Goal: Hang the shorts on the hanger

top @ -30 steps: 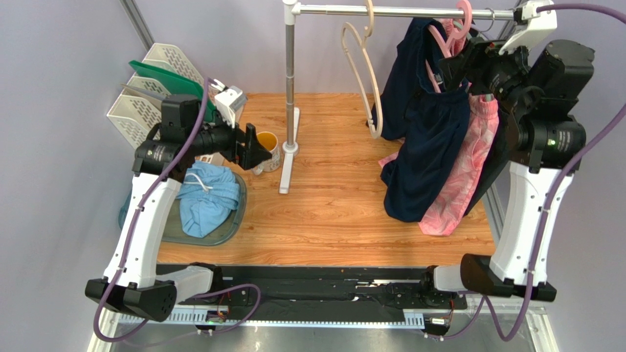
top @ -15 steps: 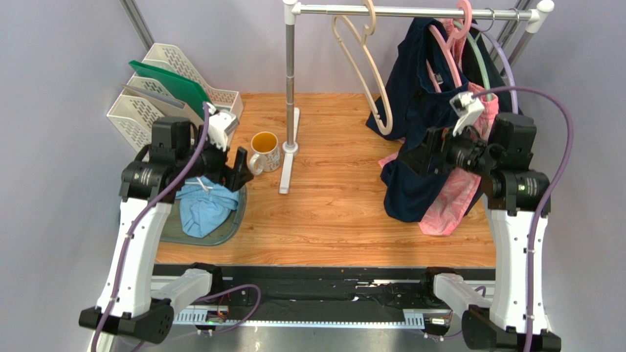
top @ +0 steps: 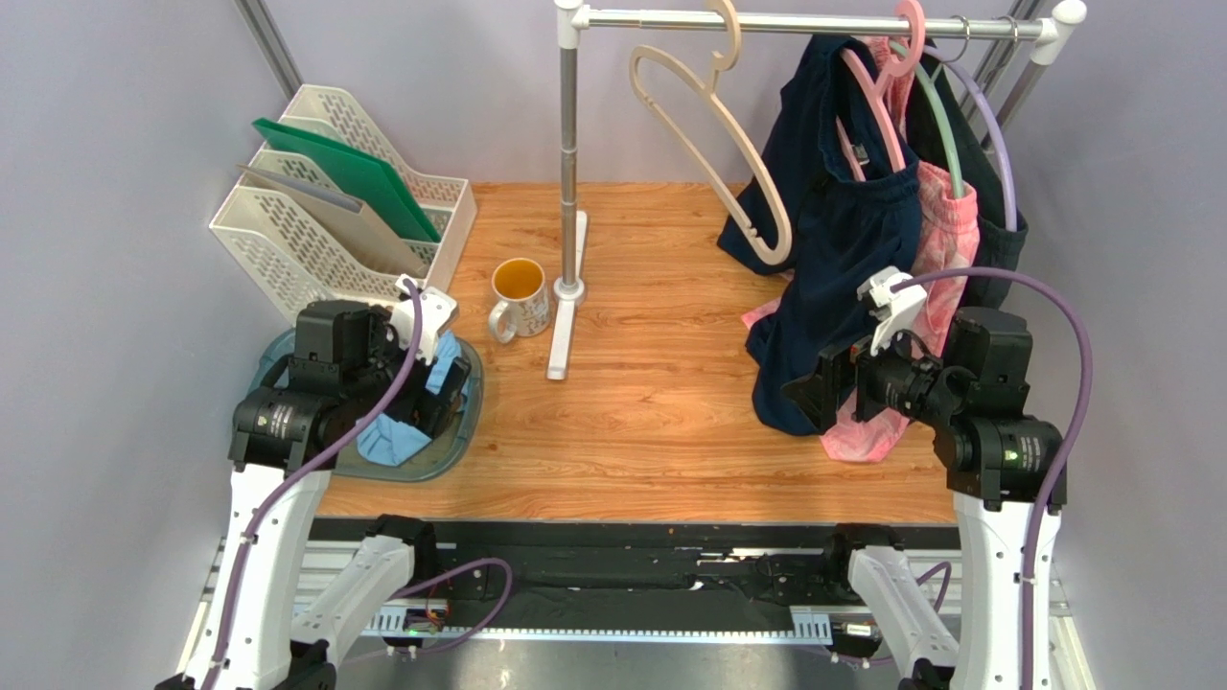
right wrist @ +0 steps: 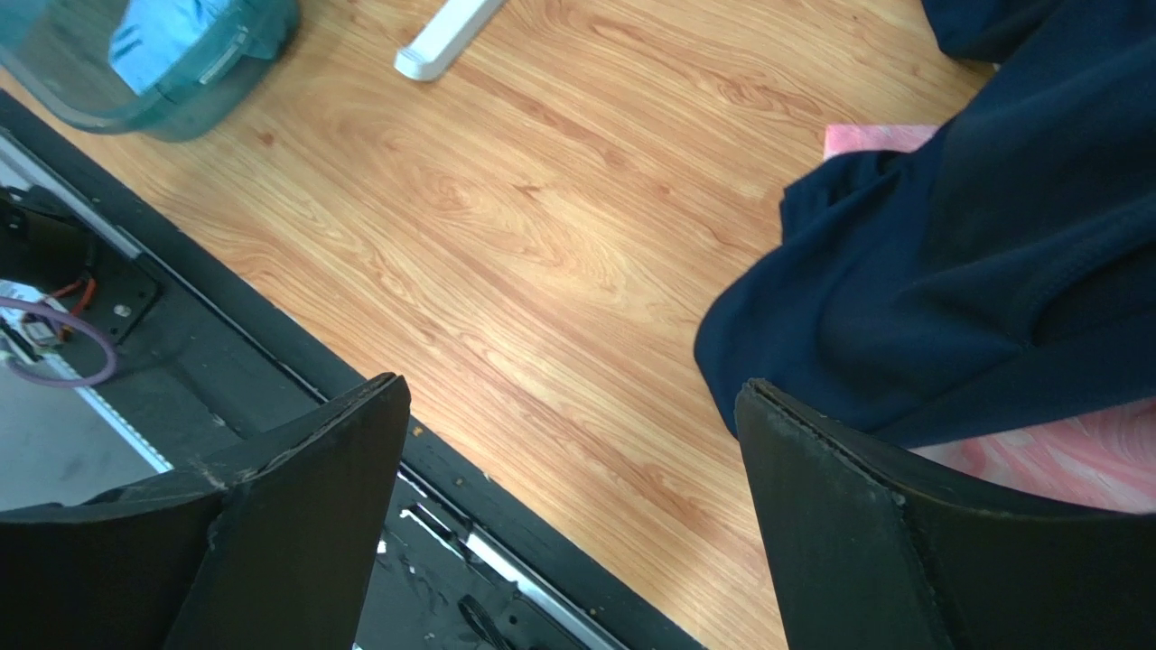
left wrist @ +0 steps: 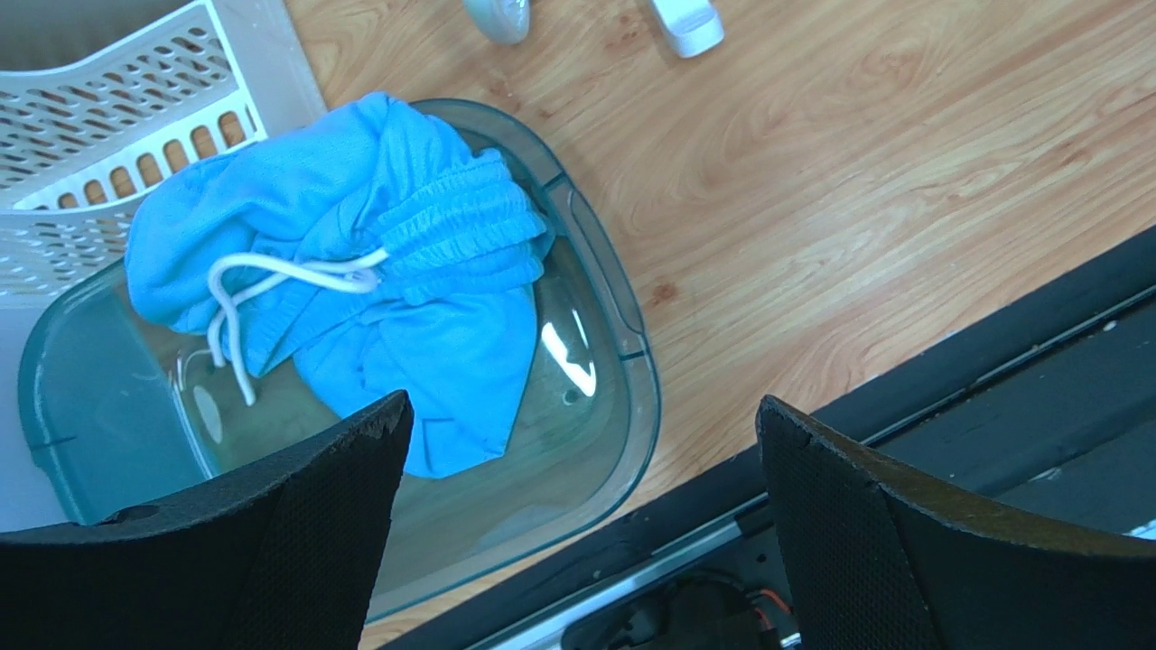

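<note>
The navy shorts (top: 843,245) hang on the pink hanger (top: 873,94), whose hook sits on the rail at the top right. Their lower hem also shows in the right wrist view (right wrist: 977,271). My right gripper (top: 814,391) is open and empty, high over the table in front of the hanging shorts, apart from them; in its own view (right wrist: 570,393) the jaws stand wide. My left gripper (top: 439,396) is open and empty above the tray at the left, and its own view (left wrist: 584,413) shows wide jaws.
Pink patterned shorts (top: 922,331) hang behind the navy ones. A beige hanger (top: 720,130) and a green hanger (top: 936,122) hang on the rail. A light blue garment (left wrist: 367,285) lies in a teal tray (left wrist: 638,393). A mug (top: 519,295), the rack pole (top: 568,158) and a white file rack (top: 324,201) stand behind.
Both arms have drawn back and down toward the near edge. The right gripper has come away from the hanger and shorts. The left gripper has dropped over the tray. The beige hanger has swung.
</note>
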